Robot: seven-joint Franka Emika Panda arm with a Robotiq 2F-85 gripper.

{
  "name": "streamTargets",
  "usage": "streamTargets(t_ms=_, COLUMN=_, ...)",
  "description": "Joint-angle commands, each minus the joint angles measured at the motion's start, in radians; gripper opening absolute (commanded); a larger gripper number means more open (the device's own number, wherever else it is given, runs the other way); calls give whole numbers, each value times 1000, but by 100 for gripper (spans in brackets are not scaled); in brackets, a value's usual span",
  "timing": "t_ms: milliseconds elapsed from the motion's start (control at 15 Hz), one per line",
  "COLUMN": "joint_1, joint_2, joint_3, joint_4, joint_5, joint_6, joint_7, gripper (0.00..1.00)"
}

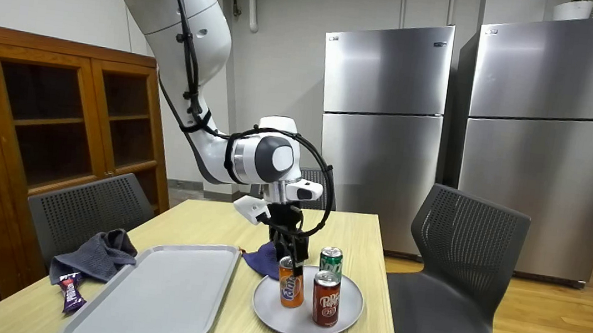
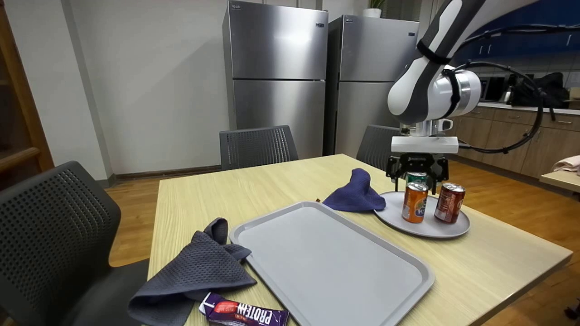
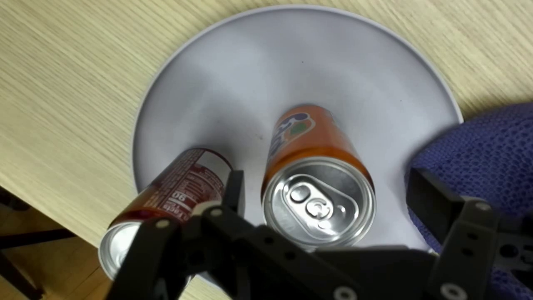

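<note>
My gripper [image 3: 331, 196] is open and points down over a grey round plate [image 3: 300, 54]. In the wrist view an upright orange can [image 3: 318, 204] shows between the spread fingers, with a gap on each side. The gripper also shows in both exterior views [image 1: 290, 261] [image 2: 415, 184], near the can's top. I cannot tell whether the fingertips reach below its rim. A dark red can [image 3: 187, 183] stands on the plate beside the left finger. A green can [image 1: 331, 260] stands on the plate too; it does not show in the wrist view. The right finger overlaps a purple cloth [image 3: 491, 150].
A grey tray [image 2: 331, 262] lies beside the plate on the wooden table [image 2: 226, 190]. A dark grey cloth [image 2: 199, 262] and a purple protein bar [image 2: 244, 312] lie at its far side. Chairs [image 1: 458, 263] stand around the table; two steel refrigerators [image 1: 380, 142] stand behind.
</note>
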Motion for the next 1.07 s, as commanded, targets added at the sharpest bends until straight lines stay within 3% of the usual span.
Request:
streamTargets(t_ms=0, joint_1=2, joint_2=1, joint_3=-2, joint_4=3, joint_5=2, joint_6=-3, joint_7=-2, gripper=100)
streamTargets(t_ms=867, joint_1=-12, joint_2=-21, joint_3=12, joint_4=-31, joint_5=22, joint_6=39, joint_7=-29, gripper=99)
streamTargets(t_ms=933, joint_1=-11, joint_2=-22, joint_3=11, joint_4=-34, joint_5=20, joint_6=48, joint_7=-30, gripper=75)
streamTargets(t_ms=1000, joint_1=-10, joint_2=-23, joint_3=9, joint_4=-36, joint_5=17, joint_6=55, joint_7=-30, gripper=75)
